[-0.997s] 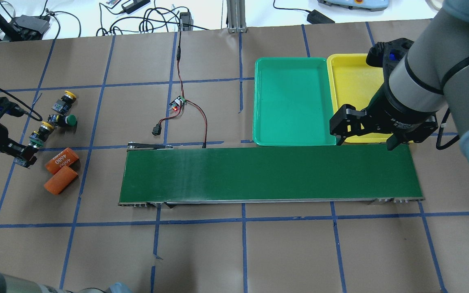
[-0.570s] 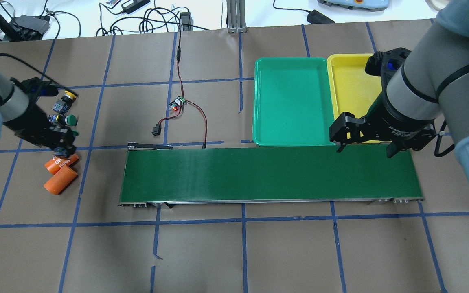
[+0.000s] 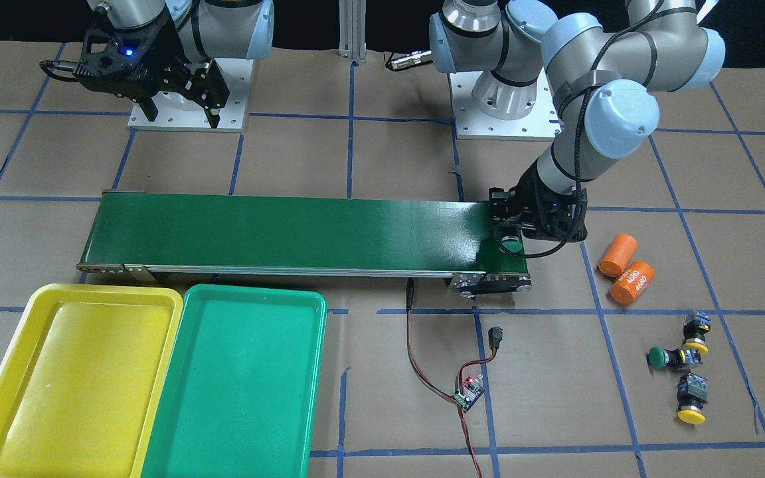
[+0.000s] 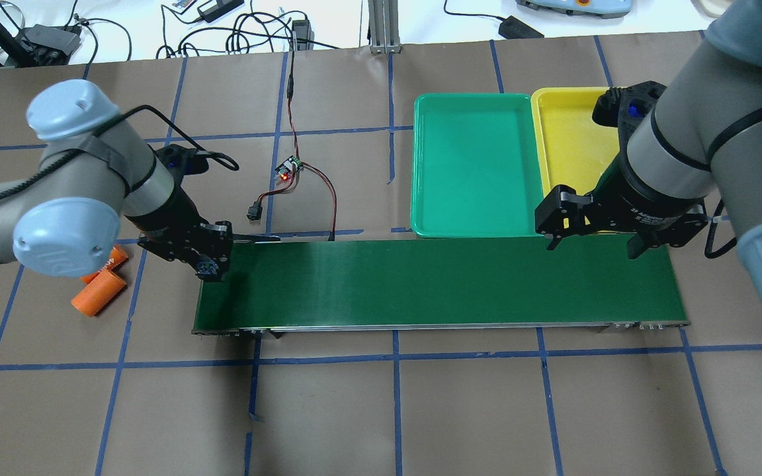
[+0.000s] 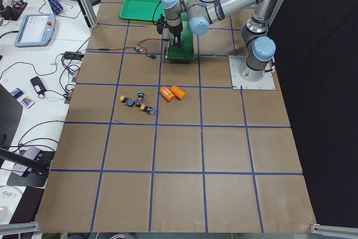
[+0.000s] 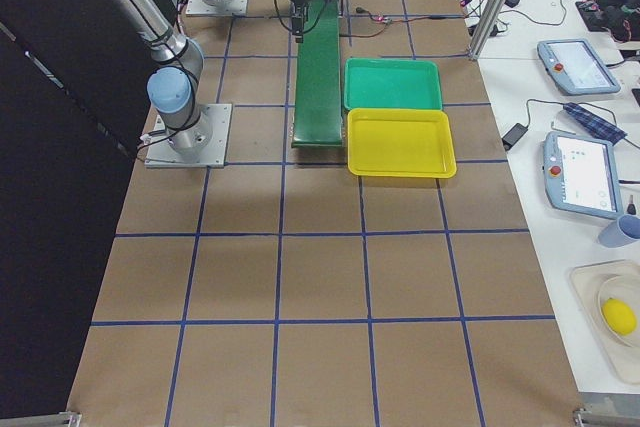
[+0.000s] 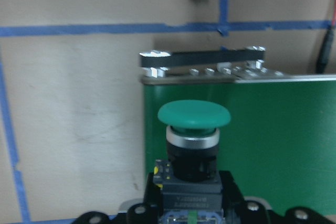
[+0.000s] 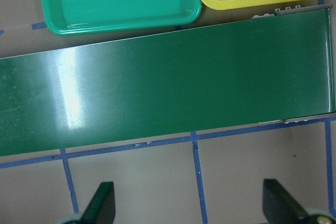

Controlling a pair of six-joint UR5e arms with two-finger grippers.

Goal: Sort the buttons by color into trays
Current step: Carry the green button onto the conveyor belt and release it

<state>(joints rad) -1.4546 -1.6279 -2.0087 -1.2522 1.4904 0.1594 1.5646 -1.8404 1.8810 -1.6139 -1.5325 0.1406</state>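
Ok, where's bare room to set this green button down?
The belt is bare from the left tool to the right tool at its other end. The green tray and yellow tray are both empty. Crowded: beyond the left tool, three loose buttons and two orange cylinders.

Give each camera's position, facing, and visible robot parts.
Front-facing: across the table, facing the robot; both arms.
Overhead: behind the robot, looking down; both arms, left gripper over conveyor belt.
Exterior left: table's left end, looking along it; left arm nearer.
Exterior right: table's right end; right arm nearer.
Left wrist: past its held green button to the belt's end.
Right wrist: down on belt and green tray; fingertips show.
Shared: every view shows the belt.
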